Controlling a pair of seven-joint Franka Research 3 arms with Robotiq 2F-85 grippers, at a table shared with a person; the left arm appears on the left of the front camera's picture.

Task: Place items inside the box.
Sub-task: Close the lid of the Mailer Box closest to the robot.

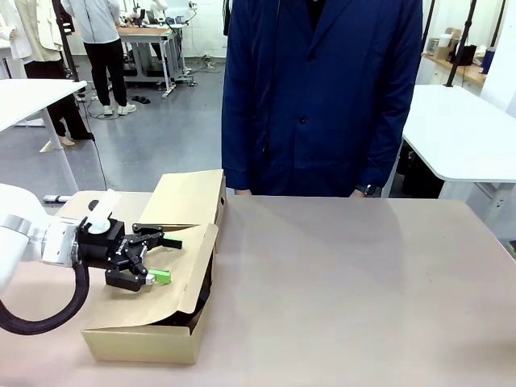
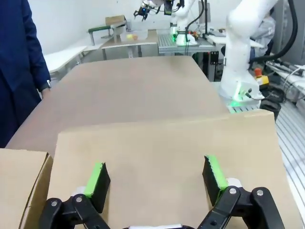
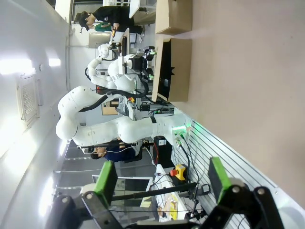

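- Left gripper (image 1: 161, 260), jaws spread wide and holding nothing, hovers over a flap of the cardboard box (image 1: 145, 334) near the table's left end in the front view; one green pad (image 1: 162, 277) catches the light.
- From the left wrist camera, the same gripper (image 2: 157, 176) faces a flat, matte brown flap (image 2: 157, 143) — both ribbed green pads sit apart, with plain cardboard between them.
- Right gripper (image 3: 162, 179) is likewise fully open in its own wrist view, clear of the table, its black linkages and green pads framed against the lab behind.
- That sideways view alone shows the box (image 3: 174, 67) from the right arm's side, with a dark opening under the raised flap; whether any items lie inside cannot be told.
- Across the smooth beige table (image 1: 347, 274), the front view shows a person in a dark blue button-front coat (image 1: 322, 89) standing at the far edge.
- A sleeve of that coat (image 2: 21, 62) edges the left wrist view.
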